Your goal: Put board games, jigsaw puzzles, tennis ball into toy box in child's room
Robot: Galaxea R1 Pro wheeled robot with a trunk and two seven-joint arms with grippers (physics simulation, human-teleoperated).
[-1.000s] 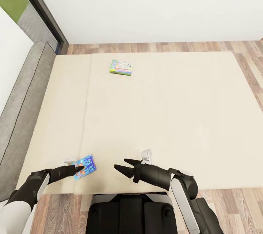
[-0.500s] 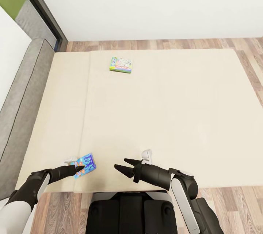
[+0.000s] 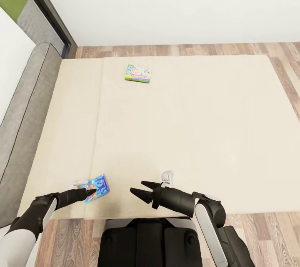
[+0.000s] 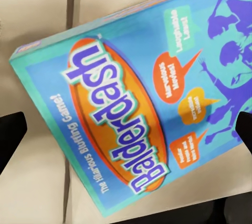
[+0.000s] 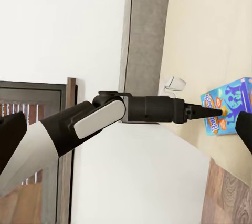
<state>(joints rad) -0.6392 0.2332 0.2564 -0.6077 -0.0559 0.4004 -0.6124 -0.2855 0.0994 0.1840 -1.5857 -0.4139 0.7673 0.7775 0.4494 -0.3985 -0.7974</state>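
While my left gripper [image 3: 89,192] hovers with its jaws spread over the blue board game [image 3: 98,188], the dark fingertips [image 4: 10,132] stand apart on either side of the printed cover without closing on it. That blue box lies flat on the bed [image 3: 187,133], near the mattress edge closest to me, its cover reading "Balderdash". My right gripper [image 3: 140,189] is open too, its two pointed fingers parted above bare mattress, holding nothing, well apart from the blue box. A second board game [image 3: 138,73], pale with a green border, lies flat far across the mattress, toward the white wall [image 3: 166,4]. A grey headboard [image 3: 25,108] runs along the mattress on my left.
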